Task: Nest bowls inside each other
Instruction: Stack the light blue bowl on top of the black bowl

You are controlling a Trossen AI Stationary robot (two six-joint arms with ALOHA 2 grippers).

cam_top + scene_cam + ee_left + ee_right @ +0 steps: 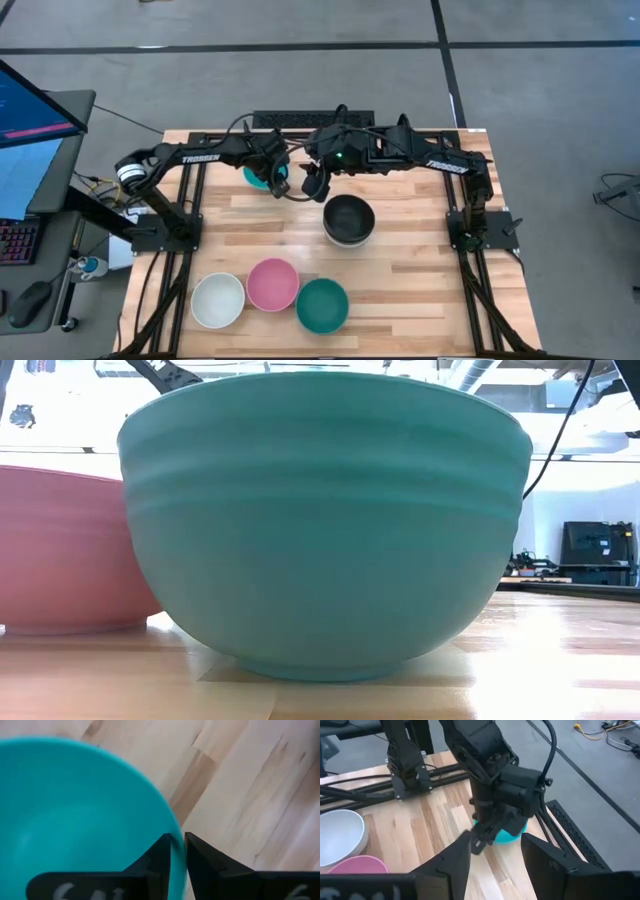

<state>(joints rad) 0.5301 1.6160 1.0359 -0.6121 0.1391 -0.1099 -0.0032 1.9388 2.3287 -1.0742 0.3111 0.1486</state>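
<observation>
While the left hand (177, 865) pinches the rim of a cyan-blue bowl (75, 815) near the counter's (420, 290) far edge, the right hand (313, 186) hangs open just beside it; a black bowl sits mid-counter, with white (218, 299), pink (272, 284) and teal bowls (322, 305) along the near edge.

1. A robotics lab or workshop: a butcher-block wooden table (400, 290) stands on a grey concrete floor (560, 90) crossed by dark seams.
2. Beyond the table's left edge, a lit monitor (30, 110) and a keyboard (15, 243).
3. Loose cables (615, 732) lie on the floor; the low view shows dark equipment (597, 550) against a pale wall.
</observation>
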